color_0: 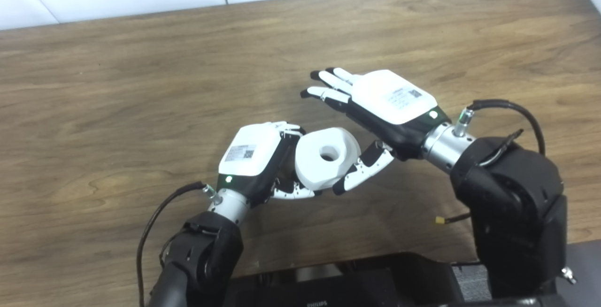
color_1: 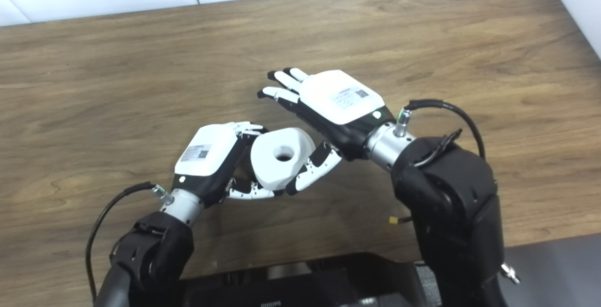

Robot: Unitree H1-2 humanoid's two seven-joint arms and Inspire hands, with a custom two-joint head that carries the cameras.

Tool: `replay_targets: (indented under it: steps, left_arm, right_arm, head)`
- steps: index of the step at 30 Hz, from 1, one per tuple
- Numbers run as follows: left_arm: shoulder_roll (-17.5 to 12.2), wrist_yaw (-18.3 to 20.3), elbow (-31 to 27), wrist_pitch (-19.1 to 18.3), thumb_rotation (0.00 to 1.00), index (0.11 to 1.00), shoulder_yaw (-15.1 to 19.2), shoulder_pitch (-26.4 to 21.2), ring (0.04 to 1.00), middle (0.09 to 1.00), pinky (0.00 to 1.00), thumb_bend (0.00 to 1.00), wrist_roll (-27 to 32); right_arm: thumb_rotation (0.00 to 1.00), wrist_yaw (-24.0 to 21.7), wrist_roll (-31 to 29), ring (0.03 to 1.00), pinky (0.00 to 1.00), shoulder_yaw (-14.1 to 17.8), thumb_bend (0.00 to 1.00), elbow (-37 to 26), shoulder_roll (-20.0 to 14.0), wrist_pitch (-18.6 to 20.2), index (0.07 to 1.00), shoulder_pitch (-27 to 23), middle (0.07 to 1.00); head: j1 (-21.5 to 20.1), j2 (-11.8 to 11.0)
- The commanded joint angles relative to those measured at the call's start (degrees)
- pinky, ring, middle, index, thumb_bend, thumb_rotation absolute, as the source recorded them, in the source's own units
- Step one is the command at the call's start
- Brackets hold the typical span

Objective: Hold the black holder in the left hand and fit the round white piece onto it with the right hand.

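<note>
The left hand (color_0: 256, 157) was curled around the white piece (color_0: 327, 157), which sat off the bench (color_0: 117, 110) with its bore facing up; the holder itself was hidden, presumably inside that grasp under the piece. Just beyond, the right hand (color_0: 375, 105) hung spread wide and empty, its thumb near the piece's rim. To finish well, I judged the left should stay steady while the right checked the seating squarely, without tilting the piece.

Left hand (color_1: 211, 157) clasped the round white piece (color_1: 280, 157) above the wooden table (color_1: 117, 77); right hand (color_1: 328, 105) lay open, thumb beside the piece.
</note>
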State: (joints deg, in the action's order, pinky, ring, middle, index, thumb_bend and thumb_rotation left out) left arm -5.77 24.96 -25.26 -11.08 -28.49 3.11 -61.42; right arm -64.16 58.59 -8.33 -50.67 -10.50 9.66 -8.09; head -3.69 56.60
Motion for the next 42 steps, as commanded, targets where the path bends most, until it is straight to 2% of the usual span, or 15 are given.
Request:
replay_targets:
  steps: [1, 5, 12, 19, 27, 31, 37, 38, 39, 42]
  left_arm:
    - [0.45, 2.23, 0.54, -0.11, 0.05, 0.486, -1.0, 0.25, 0.842, 0.794, 0.85, 0.52, 0.46]
    - [0.36, 1.98, 0.74, 0.08, 0.05, 0.486, -0.98, 0.26, 0.839, 0.793, 0.85, 0.52, 0.55]
    - [0.19, 1.81, 1.0, 0.16, 0.05, 0.486, -0.78, 0.37, 0.843, 0.795, 0.85, 0.52, 1.04]
    - [-0.23, 1.84, 0.78, 0.22, 0.05, 0.487, -0.53, 0.58, 0.844, 0.793, 0.86, 0.52, 1.01]
    - [-0.99, 2.98, -0.38, -0.1, 0.05, 0.493, 0.09, 1.17, 0.839, 0.789, 0.86, 0.52, 2.43]
    - [-1.98, 5.04, -1.04, -0.44, 0.06, 0.495, -0.04, 0.9, 0.832, 0.789, 0.85, 0.52, 1.56]
    - [-3.53, 10.28, -2.26, -1.28, 0.07, 0.498, -0.27, 0.53, 0.849, 0.813, 0.85, 0.52, -0.01]
    - [-3.66, 10.61, -2.51, -1.25, 0.1, 0.594, -0.18, 0.63, 0.847, 0.813, 0.85, 0.64, -0.01]
    - [-3.76, 10.91, -2.75, -1.23, 0.12, 0.643, -0.13, 0.69, 0.844, 0.811, 0.85, 0.71, -0.03]
    - [-4.15, 12.68, -3.64, -1.45, 0.16, 0.704, -0.19, 0.53, 0.846, 0.814, 0.85, 0.77, -0.69]
  right_arm:
    - [0.48, -1.95, -2.6, 1.0, 0.93, 1.32, 1.0, -2.67, -1.68, 1.56, 0.952, -2.78, 1.0]
    - [0.51, -5.53, -7.31, 1.0, 0.95, 3.64, 1.0, -3.75, -5.18, 4.28, 0.977, -5.16, 1.0]
    - [0.5, -5.66, -10.45, 1.0, 0.96, 6.41, 1.0, -3.76, -7.81, 4.8, 0.994, -6.04, 1.0]
    - [0.51, -5.53, -11.07, 1.0, 0.98, 8.55, 1.0, -3.76, -8.21, 4.37, 0.991, -5.63, 1.0]
    - [0.52, -5.07, -11.24, 1.0, 0.98, 9.52, 1.0, -3.76, -7.22, 3.82, 0.993, -4.68, 1.0]
    - [0.52, -4.66, -10.44, 1.0, 0.97, 9.47, 1.0, -3.76, -6.39, 3.13, 0.989, -4.27, 1.0]
    - [0.54, -4.29, -9.79, 1.0, 0.97, 9.44, 1.0, -3.76, -5.96, 2.39, 0.99, -3.9, 1.0]
    - [0.54, -4.21, -9.82, 1.0, 0.98, 9.51, 1.0, -3.76, -5.89, 2.52, 0.99, -3.86, 1.0]
    - [0.54, -4.09, -9.87, 1.0, 0.98, 9.59, 1.0, -3.76, -5.85, 2.68, 0.989, -3.8, 1.0]
    - [0.54, -4.03, -9.86, 1.0, 0.98, 9.75, 1.0, -3.76, -5.83, 2.97, 0.991, -3.67, 1.0]
  head:
    - [0.0, 0.09]
    - [0.01, -0.27]
    - [-0.11, -0.7]
    - [-0.06, -1.17]
    - [0.49, -1.05]
    - [0.89, -0.84]
    - [1.33, -0.62]
    - [1.42, -0.56]
    - [1.43, -0.54]
    - [1.67, -0.36]
